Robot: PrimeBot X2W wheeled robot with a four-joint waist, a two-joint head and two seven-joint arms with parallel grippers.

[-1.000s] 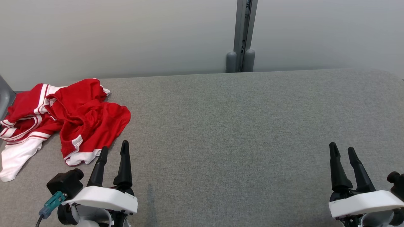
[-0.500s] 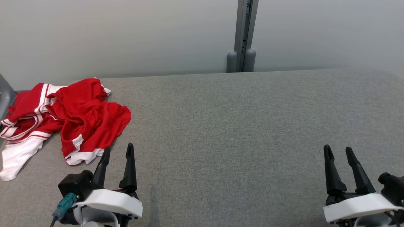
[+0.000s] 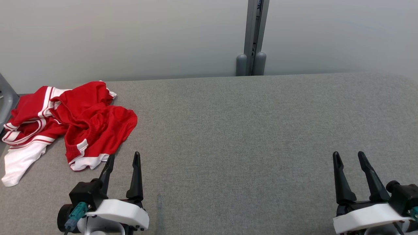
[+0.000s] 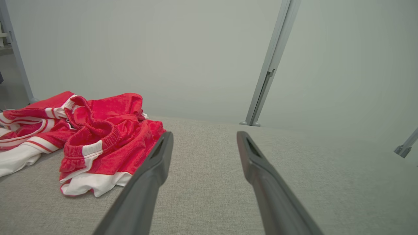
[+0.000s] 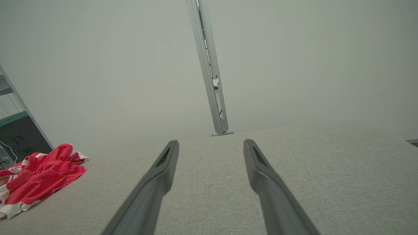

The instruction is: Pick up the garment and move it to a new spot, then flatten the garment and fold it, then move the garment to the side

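A crumpled red garment (image 3: 81,122) with white bands lies in a heap at the far left of the grey table (image 3: 248,130). It also appears at the left of the left wrist view as red garment (image 4: 104,137) and small at the lower left of the right wrist view as red garment (image 5: 42,176). My left gripper (image 3: 124,158) stands open just below and right of the heap's white hem, apart from it. Far off at the lower right my right gripper (image 3: 348,156) is open over bare cloth. Nothing sits between either pair of fingers.
A grey post (image 3: 253,36) with two rounded feet rises behind the table's back edge, against a pale wall. A grey metal frame (image 3: 6,94) stands at the left edge beside the garment. The grey table surface stretches wide between the grippers.
Both grippers have barely moved. The whole picture has shifted slightly right and down, so the camera moved. The garment lies as before.
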